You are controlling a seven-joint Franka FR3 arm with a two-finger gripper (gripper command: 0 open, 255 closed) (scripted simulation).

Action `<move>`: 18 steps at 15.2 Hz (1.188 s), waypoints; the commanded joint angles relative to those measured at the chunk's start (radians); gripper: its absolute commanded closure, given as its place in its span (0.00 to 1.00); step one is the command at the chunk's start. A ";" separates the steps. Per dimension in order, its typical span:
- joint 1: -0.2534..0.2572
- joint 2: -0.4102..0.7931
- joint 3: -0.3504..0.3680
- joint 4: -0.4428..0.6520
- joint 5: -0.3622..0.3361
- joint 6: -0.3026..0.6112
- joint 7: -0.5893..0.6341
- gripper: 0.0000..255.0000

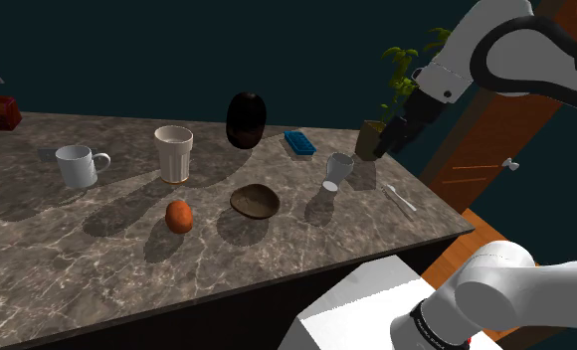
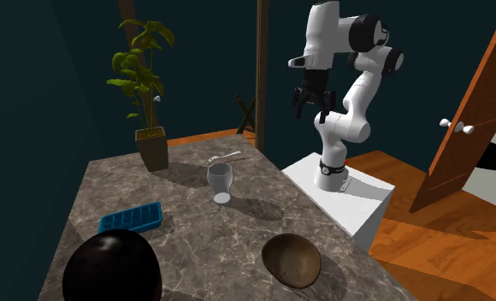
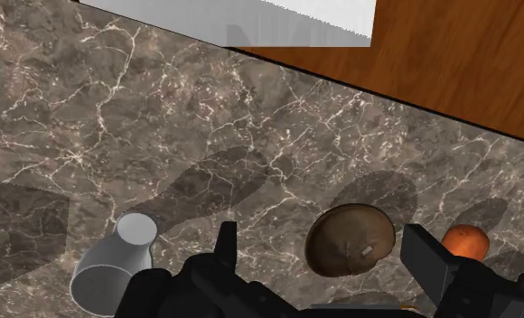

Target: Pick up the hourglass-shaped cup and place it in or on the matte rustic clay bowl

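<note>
Poised over the job: the robot arm's black gripper (image 2: 310, 101) hangs high above the counter (image 1: 68, 259), on the stand's side of the bowl (image 1: 255, 202). Its fingers (image 3: 427, 257) are spread apart with nothing between them. The pale cup (image 1: 338, 171), pinched at the waist, stands upright near the bowl but clear of it, and no grasp has begun. The wide jaws and the height suggest the arm is lining up a descent, and the cup's narrow middle looks like the natural place to close on. The brown bowl sits open side up, shallow and unoccupied, ready to receive it.

An orange (image 1: 179, 216) lies just beside the bowl, on the side away from the cup. A tumbler (image 1: 173, 153) and a white mug (image 1: 78, 165) stand farther off that way. A blue tray (image 1: 299, 143) and a dark egg-shaped jar (image 1: 246, 120) sit beyond the bowl, toward the wall. A spoon (image 2: 225, 157) and a potted plant (image 2: 152, 147) lie past the cup from the bowl. The counter is dark veined marble crossed by soft shadows. Deep teal walls, a wood floor and a wooden door (image 2: 469, 111) frame the room.
</note>
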 commanded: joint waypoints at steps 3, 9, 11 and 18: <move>-0.012 0.039 -0.015 -0.020 -0.009 0.063 -0.017 0.00; -0.045 0.185 -0.061 -0.048 -0.029 0.250 -0.065 0.00; -0.054 0.241 -0.077 -0.047 -0.032 0.309 -0.080 0.00; -0.079 0.462 -0.134 -0.002 -0.027 0.500 -0.139 0.00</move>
